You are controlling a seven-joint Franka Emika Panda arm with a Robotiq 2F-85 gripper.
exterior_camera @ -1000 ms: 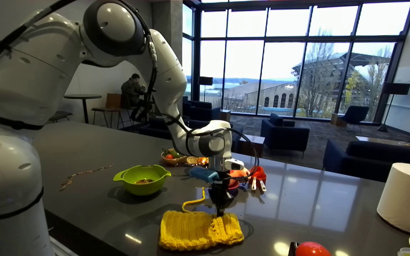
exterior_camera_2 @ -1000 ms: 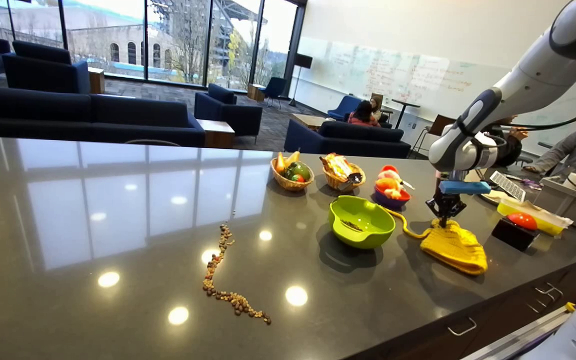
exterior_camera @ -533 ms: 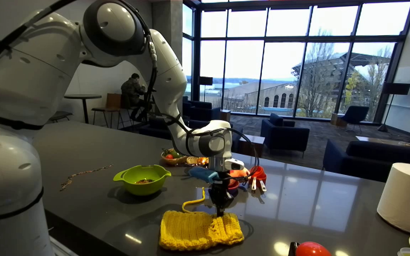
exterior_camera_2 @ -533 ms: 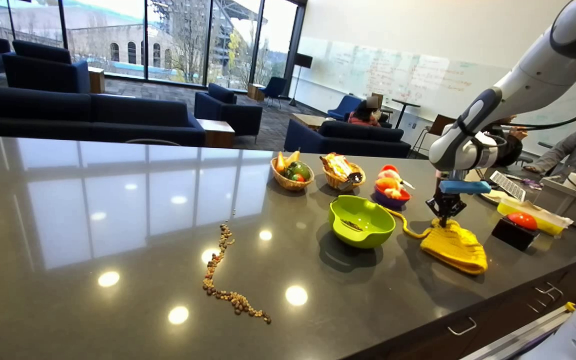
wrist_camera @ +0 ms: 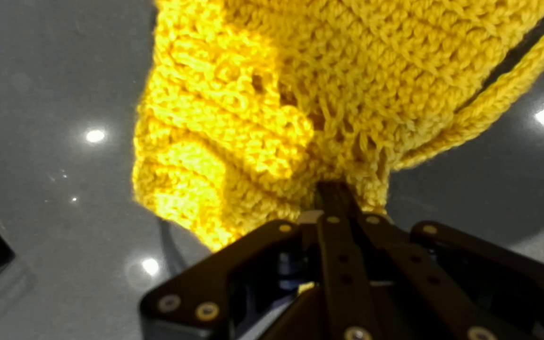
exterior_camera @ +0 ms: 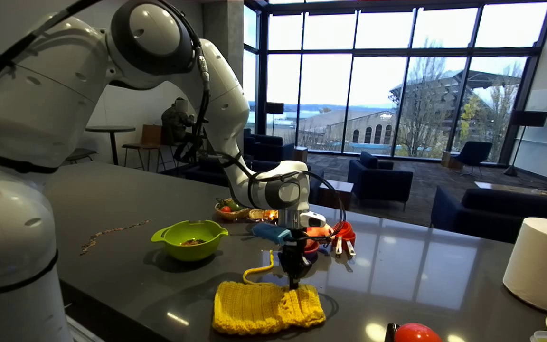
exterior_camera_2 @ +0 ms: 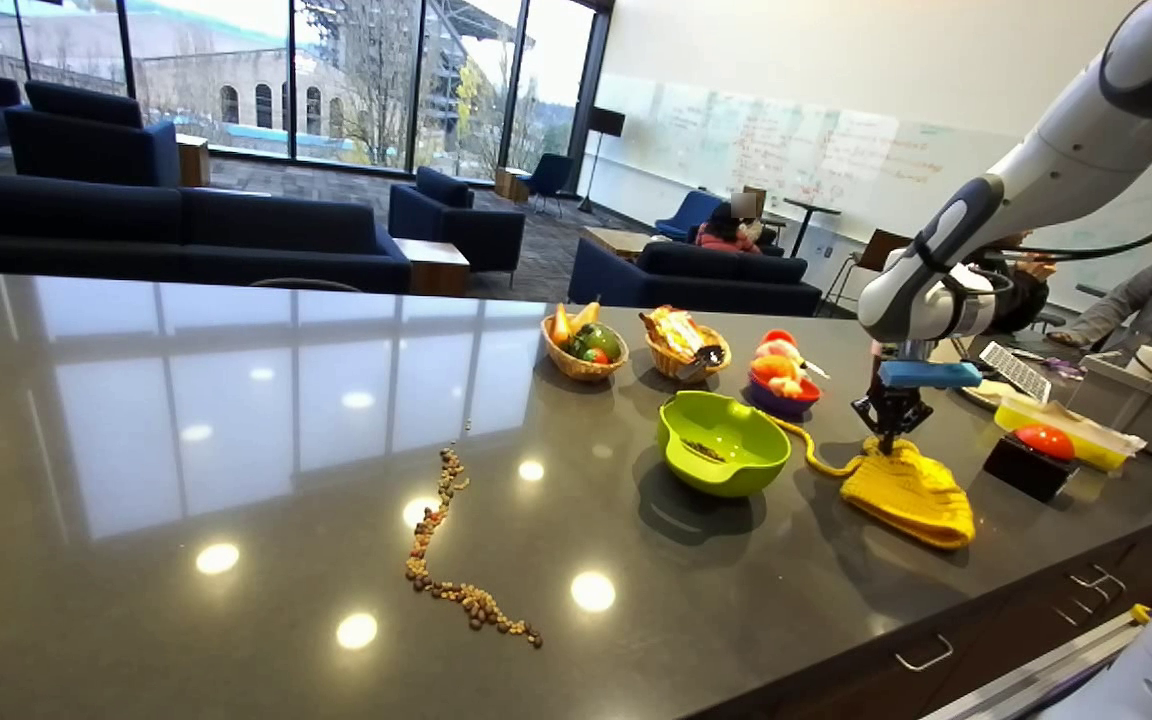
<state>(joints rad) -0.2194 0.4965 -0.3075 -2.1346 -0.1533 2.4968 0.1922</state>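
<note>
A yellow knitted pouch-like piece [exterior_camera: 249,308] lies on the dark counter, its cord [exterior_camera_2: 808,445] trailing toward a green bowl [exterior_camera_2: 731,480]. My gripper [exterior_camera: 293,286] points straight down at one end of the knit in both exterior views. In the wrist view the black fingers [wrist_camera: 335,193] stand together, their tips against the bunched edge of the yellow knit [wrist_camera: 262,123]. Whether a fold is pinched between them I cannot tell; the tips' inner faces are hidden. Loosely woven holes show just beyond the fingertips. Small brown bits lie inside the green bowl.
A line of nuts or beans [exterior_camera_2: 476,600] crosses the counter. Behind the green bowl stand a fruit basket [exterior_camera_2: 584,372], another basket [exterior_camera_2: 671,365] and a purple bowl [exterior_camera_2: 786,402]. A black box [exterior_camera_2: 1026,470] with a red dome sits near the knit. A paper towel roll [exterior_camera: 542,266] stands farther right.
</note>
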